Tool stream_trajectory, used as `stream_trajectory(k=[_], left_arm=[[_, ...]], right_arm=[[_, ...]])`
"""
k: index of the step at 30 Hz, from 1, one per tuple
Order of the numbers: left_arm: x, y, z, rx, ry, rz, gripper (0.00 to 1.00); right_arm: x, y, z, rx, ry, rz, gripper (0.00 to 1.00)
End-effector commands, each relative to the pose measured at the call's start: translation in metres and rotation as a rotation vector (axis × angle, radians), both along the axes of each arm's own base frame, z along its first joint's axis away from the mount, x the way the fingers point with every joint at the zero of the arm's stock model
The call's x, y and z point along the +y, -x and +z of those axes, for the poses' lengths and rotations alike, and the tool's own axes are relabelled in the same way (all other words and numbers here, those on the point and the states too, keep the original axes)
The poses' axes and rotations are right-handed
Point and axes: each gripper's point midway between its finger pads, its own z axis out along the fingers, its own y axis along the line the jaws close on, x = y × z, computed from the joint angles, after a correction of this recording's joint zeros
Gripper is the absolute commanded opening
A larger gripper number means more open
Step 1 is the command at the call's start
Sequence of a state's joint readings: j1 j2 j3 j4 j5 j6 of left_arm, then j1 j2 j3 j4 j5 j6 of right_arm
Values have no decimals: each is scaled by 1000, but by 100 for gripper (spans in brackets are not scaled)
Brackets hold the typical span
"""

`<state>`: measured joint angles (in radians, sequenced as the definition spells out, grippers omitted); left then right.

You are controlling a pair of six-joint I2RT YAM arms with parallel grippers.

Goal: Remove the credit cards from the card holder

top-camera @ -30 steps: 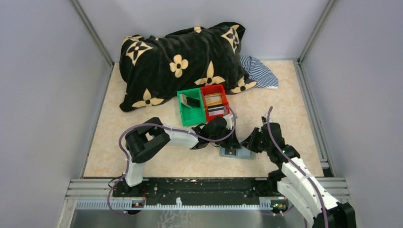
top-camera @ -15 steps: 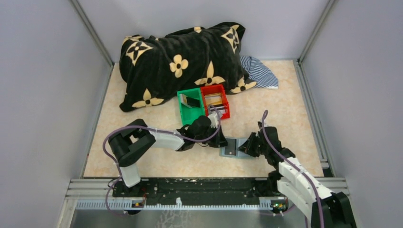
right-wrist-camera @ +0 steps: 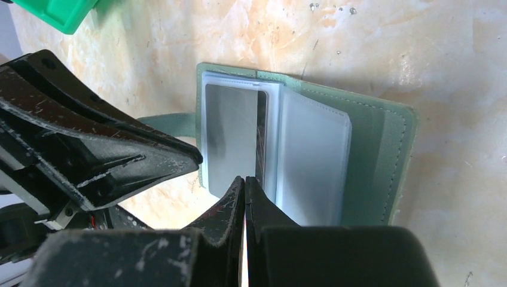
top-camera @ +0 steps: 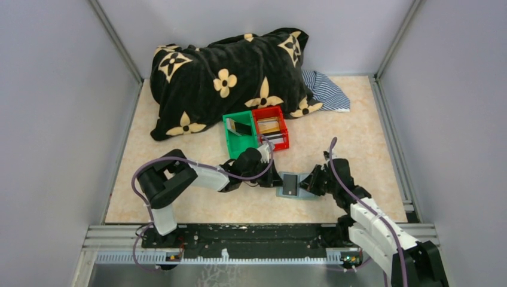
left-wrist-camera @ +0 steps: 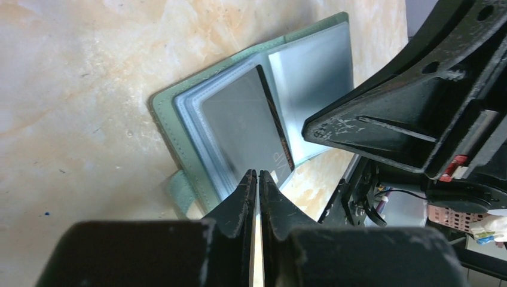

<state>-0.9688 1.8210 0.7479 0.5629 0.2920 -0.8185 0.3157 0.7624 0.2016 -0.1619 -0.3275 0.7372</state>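
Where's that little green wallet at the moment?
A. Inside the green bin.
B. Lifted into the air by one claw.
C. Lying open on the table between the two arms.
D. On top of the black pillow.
C: the wallet lies spread open, flat on the table, with the left gripper at one side of it and the right gripper at the other.

Seen from above, the left arm (top-camera: 203,174) folds out from its base at 7 o'clock, its left gripper (top-camera: 272,179) pointing toward 3 o'clock. The right arm (top-camera: 373,218) rises from 5 o'clock, its right gripper (top-camera: 310,184) aimed toward 9 o'clock. The tips face each other, near but apart. Both sets of jaws are pinched together.
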Motion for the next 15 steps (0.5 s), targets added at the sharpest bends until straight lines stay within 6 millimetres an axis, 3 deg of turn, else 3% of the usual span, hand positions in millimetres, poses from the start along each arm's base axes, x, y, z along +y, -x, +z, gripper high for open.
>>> stream_trajectory(k=[1,8,15], left_arm=[[3,3,-13,3,-22,-2,9],[12,4,-25,8,-74,10,9],[7,6,-32,19,-80,1,9]], right_arm=[[3,-8,9,-49,-22,7,0],[3,-6,5,-49,-26,8,0],[1,-4,1,-39,-17,5,0]])
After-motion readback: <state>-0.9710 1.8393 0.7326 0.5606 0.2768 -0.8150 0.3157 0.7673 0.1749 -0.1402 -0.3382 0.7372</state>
